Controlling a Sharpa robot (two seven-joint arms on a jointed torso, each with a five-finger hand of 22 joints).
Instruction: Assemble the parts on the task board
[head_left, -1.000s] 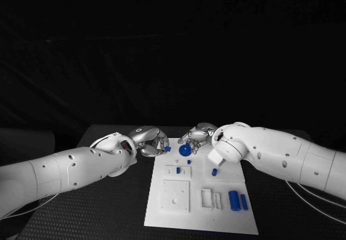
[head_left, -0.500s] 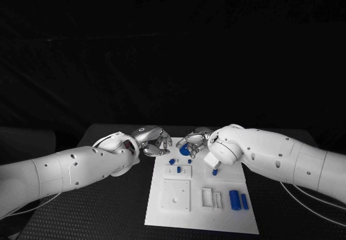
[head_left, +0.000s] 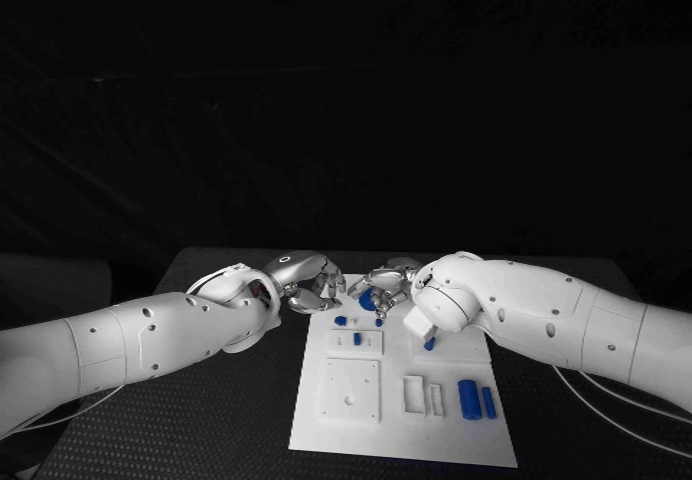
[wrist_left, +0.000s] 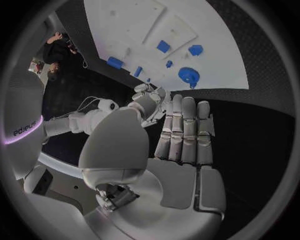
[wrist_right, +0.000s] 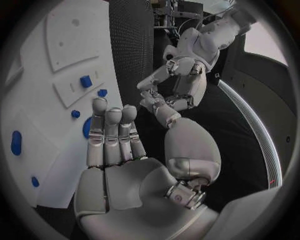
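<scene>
Both hands now off gear

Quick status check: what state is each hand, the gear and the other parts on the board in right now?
left hand: part open, fingers curved, holding nothing.
right hand: part open, over the blue gear, holding nothing.
blue gear: lying flat on the task board.
two blue cylinders: lying side by side.

Matt white task board, textured black table.

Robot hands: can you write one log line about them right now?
left hand: part open, fingers curved, beside white task board | right hand: part open, over board | blue gear: on board, unheld
</scene>
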